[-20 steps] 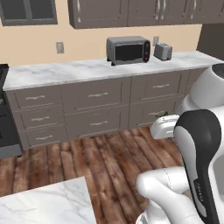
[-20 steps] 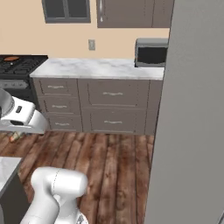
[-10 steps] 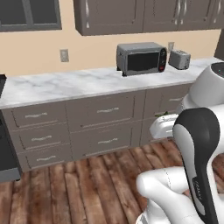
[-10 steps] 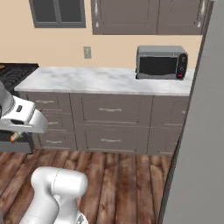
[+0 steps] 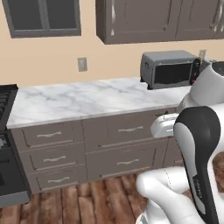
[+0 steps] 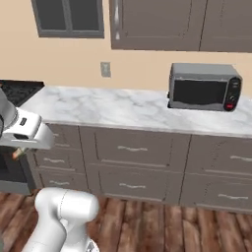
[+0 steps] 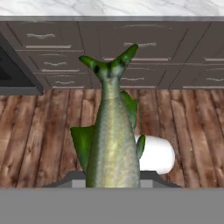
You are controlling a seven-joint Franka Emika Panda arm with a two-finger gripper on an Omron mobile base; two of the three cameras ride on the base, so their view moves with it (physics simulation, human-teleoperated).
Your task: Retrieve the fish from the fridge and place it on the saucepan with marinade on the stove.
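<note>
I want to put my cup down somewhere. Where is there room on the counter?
The marble counter is bare from the stove edge on the left across to the microwave. That long stretch under the wall outlet is free. It gets crowded only at the microwave end, where the appliance fills the counter's depth.

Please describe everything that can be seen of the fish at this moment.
The fish is slim and elongated, with a pale grey-green body that looks smooth and shiny, darker green side fins and a forked green tail. In the hand view it points away from the camera, tail end farthest, over the wooden floor toward the grey drawers. Its near end is hidden at the bottom edge, where the gripper's shut jaws hold it. Nothing else touches it; it hangs in the air.
</note>
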